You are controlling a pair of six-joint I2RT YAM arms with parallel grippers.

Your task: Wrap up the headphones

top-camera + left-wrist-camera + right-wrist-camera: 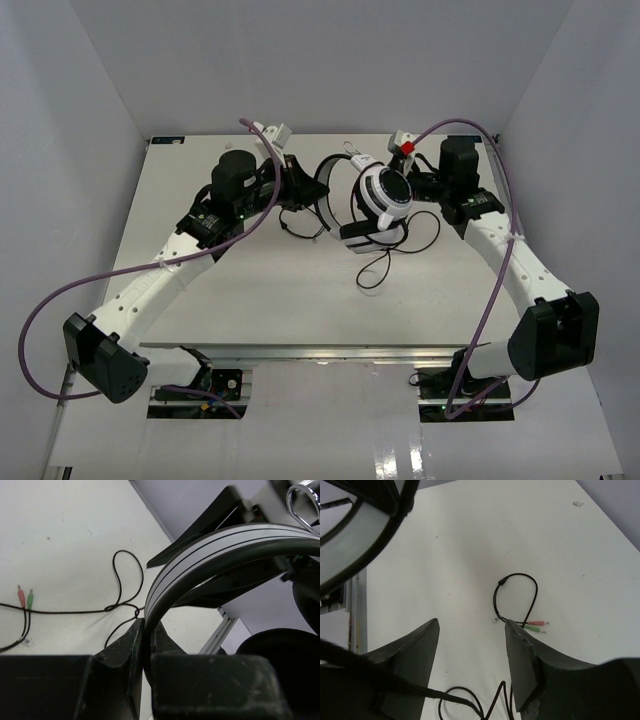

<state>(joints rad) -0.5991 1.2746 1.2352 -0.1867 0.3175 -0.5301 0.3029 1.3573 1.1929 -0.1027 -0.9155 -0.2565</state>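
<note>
The headphones are held up over the middle back of the table, one round white earcup facing the overhead camera. My left gripper is shut on the headband, which runs down between its fingers. My right gripper is just right of the earcup and stands open, with table and some of the black cable showing between its fingers. The thin black cable trails loose on the table in loops. Its pink and green plugs lie flat. One strand crosses low over the right gripper's left finger.
Thick purple robot cables arc along both arms. White walls enclose the table on the left, right and back. A metal rail marks the near edge by the arm bases.
</note>
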